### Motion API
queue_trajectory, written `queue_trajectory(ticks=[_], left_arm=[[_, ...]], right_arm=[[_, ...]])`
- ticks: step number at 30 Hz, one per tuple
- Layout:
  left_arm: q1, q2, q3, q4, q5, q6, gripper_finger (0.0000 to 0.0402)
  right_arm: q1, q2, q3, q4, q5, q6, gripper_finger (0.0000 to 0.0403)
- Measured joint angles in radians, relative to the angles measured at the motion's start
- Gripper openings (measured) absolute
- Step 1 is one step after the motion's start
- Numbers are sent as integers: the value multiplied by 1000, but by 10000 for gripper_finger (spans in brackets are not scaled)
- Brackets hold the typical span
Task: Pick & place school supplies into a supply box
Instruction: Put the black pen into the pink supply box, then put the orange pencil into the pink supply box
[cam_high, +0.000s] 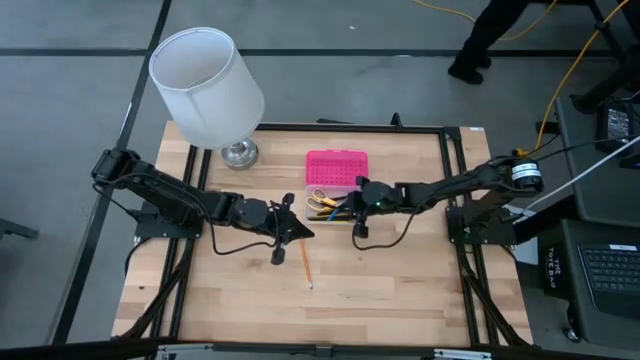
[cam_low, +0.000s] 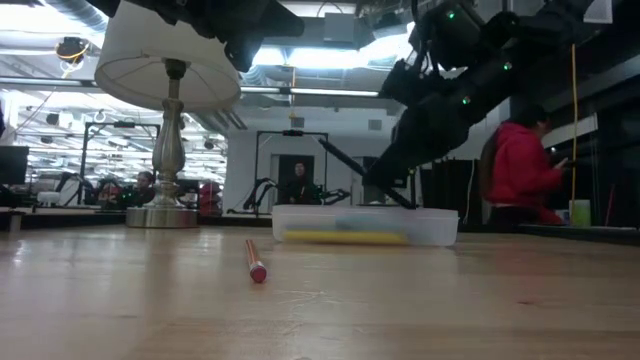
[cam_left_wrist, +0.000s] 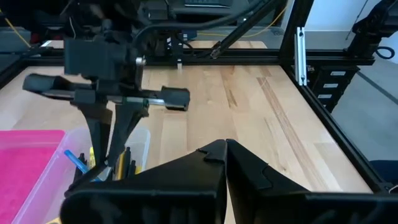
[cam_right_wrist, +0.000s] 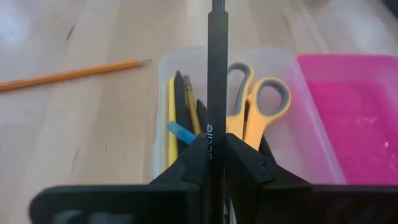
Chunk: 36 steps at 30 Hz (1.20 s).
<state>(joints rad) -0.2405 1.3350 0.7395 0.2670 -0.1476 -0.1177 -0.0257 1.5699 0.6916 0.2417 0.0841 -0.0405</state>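
Observation:
The supply box is clear, and its pink lid lies open on the far side. Inside it lie yellow-handled scissors and several pens and pencils. My right gripper hovers over the box, shut on a black pen; it also shows in the high view. My left gripper is shut and empty, just left of the box. An orange pencil lies flat on the table, nearer than the box. My right gripper pinches the black pen's shaft between its two fingers. The pen runs on past the fingertips, over the open box. In the low view it slants, its lower end at the box's rim. I cannot tell whether it touches the box.
A lamp with a white shade stands on a silver base at the table's far left. A black frame borders the table. People show in the room behind. There is bare wood near the front edge.

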Motion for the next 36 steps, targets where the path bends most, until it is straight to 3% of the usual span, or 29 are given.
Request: queue_trajectory(ticks=[25,36], left_arm=[[0,0,0,-1,11,-2,4],[0,0,0,-1,11,0,4]], right_arm=[[0,83,0,8,0,55,65],[0,63,30,-42,0,28,136]])
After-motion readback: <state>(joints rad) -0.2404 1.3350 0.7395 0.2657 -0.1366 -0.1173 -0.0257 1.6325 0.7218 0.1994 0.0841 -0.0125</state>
